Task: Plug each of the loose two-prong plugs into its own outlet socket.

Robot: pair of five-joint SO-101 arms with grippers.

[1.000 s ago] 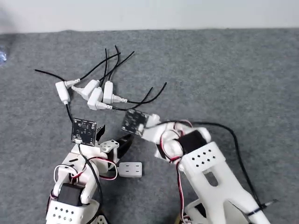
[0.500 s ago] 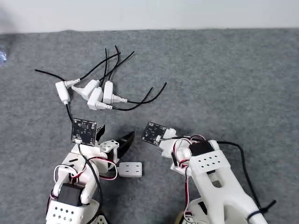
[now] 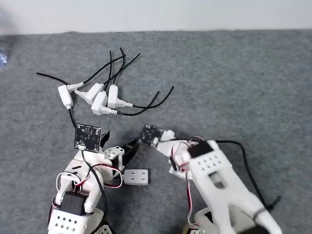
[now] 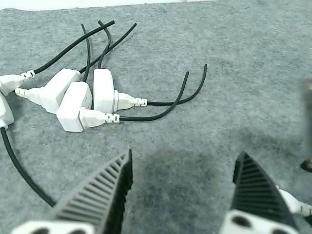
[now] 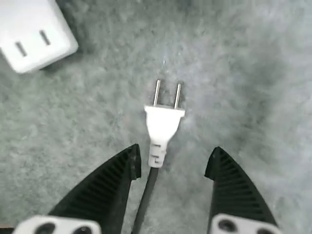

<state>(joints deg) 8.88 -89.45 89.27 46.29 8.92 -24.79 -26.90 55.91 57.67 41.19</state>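
Observation:
A loose white two-prong plug (image 5: 162, 123) lies flat on the grey carpet, its prongs pointing away from my right gripper (image 5: 175, 152). That gripper hovers open over the plug's cable end, one black finger on each side, touching nothing. A free white outlet socket (image 5: 34, 39) with two slots lies beyond the plug and off to one side; in the high view this socket (image 3: 135, 176) sits between the two arms. My left gripper (image 4: 184, 157) is open and empty over bare carpet, short of a cluster of white sockets (image 4: 73, 105) that have plugs in them.
The cluster of plugged sockets (image 3: 100, 100) and their black cable ends (image 3: 122, 61) fan out at the back left of the high view. Grey carpet (image 3: 234, 87) spreads to the right. A pale wall edge (image 3: 156, 17) runs along the back.
The right arm first drew back to the right, then swung left and forward again toward the left arm. The left arm, sockets and cables have not moved.

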